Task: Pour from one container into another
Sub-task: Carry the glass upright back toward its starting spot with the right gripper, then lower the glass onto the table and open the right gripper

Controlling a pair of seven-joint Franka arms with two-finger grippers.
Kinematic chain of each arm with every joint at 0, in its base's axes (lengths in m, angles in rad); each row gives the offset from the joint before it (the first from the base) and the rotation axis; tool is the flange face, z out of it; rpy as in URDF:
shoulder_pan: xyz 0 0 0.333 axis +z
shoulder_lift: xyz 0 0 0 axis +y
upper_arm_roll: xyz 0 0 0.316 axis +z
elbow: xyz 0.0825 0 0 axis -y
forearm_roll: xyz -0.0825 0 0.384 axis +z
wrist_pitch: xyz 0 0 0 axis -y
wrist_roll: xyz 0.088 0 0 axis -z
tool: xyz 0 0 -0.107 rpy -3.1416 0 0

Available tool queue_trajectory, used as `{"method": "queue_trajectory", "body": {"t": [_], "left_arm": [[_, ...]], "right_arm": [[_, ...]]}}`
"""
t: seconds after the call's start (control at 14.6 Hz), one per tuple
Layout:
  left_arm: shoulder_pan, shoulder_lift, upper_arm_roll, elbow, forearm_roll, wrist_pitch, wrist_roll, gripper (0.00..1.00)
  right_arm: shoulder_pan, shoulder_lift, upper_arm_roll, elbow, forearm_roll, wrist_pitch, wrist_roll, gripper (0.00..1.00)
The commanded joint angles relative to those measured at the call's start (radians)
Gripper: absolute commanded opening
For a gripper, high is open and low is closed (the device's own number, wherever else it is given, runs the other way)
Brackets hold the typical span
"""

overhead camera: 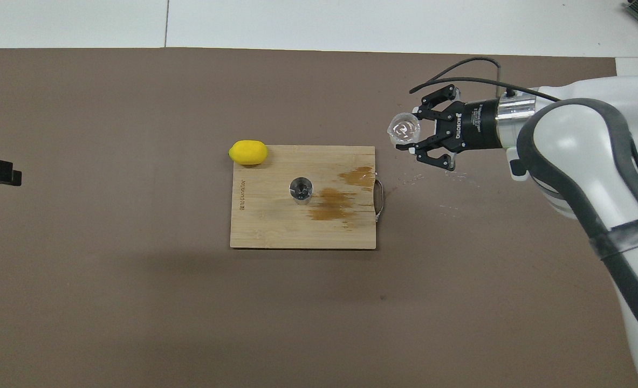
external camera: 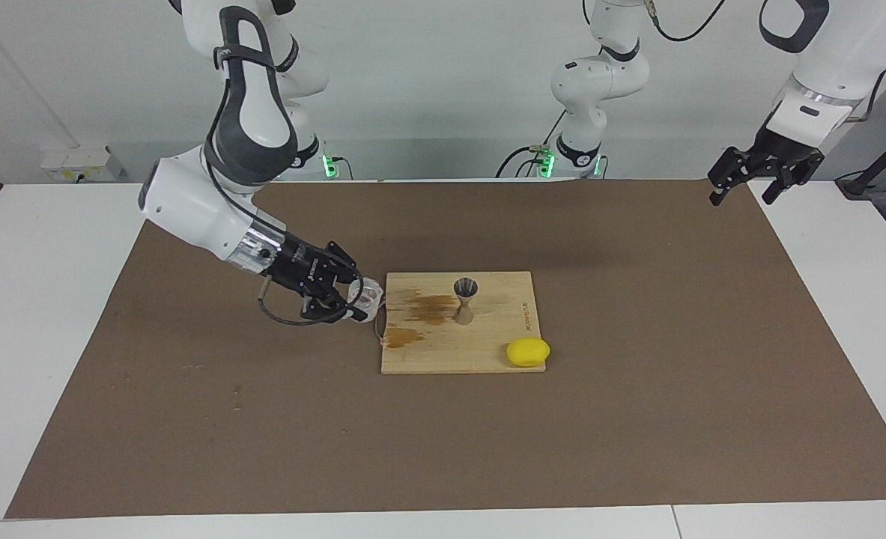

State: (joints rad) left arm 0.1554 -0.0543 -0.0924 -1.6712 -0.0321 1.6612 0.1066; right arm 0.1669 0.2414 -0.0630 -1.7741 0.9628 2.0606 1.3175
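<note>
Your right gripper (external camera: 354, 298) clamps the glass tumbler (external camera: 368, 294) just beside the cutting board (external camera: 487, 352), at its right-arm end. The jigger (external camera: 464, 301) stands upright mid-board. Your left gripper (external camera: 742, 193) waits open.

Bright, even light falls from above. Soft, faint shadows lie on the brown mat (external camera: 637, 374), the broadest just nearer the robots than the board (overhead camera: 302, 226). Both views are sharp, without glare; the glass (overhead camera: 404, 130) glints slightly.
</note>
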Motion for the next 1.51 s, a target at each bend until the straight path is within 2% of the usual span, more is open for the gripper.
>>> {"method": "queue_trajectory", "body": {"t": [0.0,0.14,0.34,0.82,1.16,1.44], "left_arm": [[-0.091,0.040,0.065,0.047,0.026,-0.017,-0.048,1.00],[-0.105,0.045,0.068,0.042,0.026,-0.017,-0.108,1.00],[-0.126,0.085,0.072,0.093,0.026,-0.031,-0.111,1.00],[-0.128,0.082,0.085,0.099,0.026,-0.063,-0.119,1.00],[-0.128,0.080,0.086,0.102,0.026,-0.063,-0.119,1.00],[-0.151,0.080,0.097,0.104,0.037,-0.061,-0.119,1.00]], "right_arm": [[-0.081,-0.083,0.011,-0.125,0.077,-0.059,-0.111,0.00],[-0.139,-0.094,0.011,-0.162,0.086,-0.126,-0.179,0.00],[-0.231,-0.094,0.011,-0.185,0.086,-0.204,-0.237,0.00],[-0.383,-0.056,0.011,-0.226,0.083,-0.296,-0.348,0.00],[-0.472,0.076,0.012,-0.203,0.085,-0.346,-0.559,0.00],[-0.472,0.142,0.011,-0.170,0.070,-0.330,-0.632,0.00]]}}
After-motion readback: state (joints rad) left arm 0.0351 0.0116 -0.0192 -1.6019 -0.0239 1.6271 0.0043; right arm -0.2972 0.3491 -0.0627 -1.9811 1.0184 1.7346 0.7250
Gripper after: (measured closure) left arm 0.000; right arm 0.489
